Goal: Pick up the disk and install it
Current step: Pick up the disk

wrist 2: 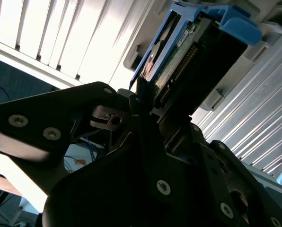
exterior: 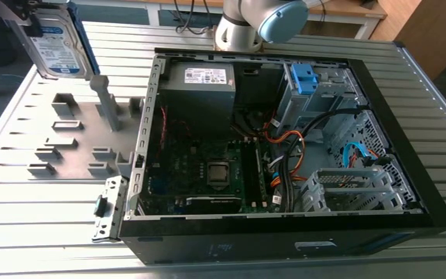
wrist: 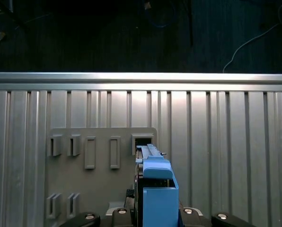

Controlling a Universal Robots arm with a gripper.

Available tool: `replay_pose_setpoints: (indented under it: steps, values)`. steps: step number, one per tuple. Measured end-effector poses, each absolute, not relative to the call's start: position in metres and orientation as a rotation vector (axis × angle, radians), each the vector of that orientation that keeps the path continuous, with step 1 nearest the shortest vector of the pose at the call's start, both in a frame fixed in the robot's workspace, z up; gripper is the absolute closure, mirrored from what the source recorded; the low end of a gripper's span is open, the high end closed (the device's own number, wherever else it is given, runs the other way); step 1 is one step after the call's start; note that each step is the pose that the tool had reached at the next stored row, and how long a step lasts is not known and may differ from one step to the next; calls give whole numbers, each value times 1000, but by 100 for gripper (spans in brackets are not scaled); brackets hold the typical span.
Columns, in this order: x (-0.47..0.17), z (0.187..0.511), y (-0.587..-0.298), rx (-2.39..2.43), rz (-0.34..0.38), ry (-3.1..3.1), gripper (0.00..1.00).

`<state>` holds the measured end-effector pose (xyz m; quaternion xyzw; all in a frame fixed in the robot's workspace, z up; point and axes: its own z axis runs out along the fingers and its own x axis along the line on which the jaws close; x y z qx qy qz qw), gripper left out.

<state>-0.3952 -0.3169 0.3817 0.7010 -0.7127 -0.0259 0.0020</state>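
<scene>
The disk point(exterior: 56, 45), a silver drive with a white-and-blue label in a blue carrier, hangs upright in the air at the exterior view's far left, above the grey fixture plate point(exterior: 68, 145). My gripper point(exterior: 28, 16) is shut on its top end. In the second wrist view the black fingers point(wrist 2: 141, 106) clamp the disk point(wrist 2: 190, 52) edge-on, its connector row showing. In the first wrist view the blue carrier point(wrist: 156, 189) stands over the fixture plate point(wrist: 101, 170).
An open black computer case point(exterior: 285, 232) lies on the slatted metal table point(exterior: 45, 232), to the exterior view's right of the plate. Inside are a grey power supply point(exterior: 200, 78), a motherboard, cables and a drive cage with a blue latch point(exterior: 304, 78). The arm's base point(exterior: 238, 29) stands behind the case.
</scene>
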Motion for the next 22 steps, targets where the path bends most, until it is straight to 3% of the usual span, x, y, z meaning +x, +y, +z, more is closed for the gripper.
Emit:
replay_pose_setpoints:
  steps: [22]
  values:
    - [-395,398,-317,2199,-81,-2236,64]
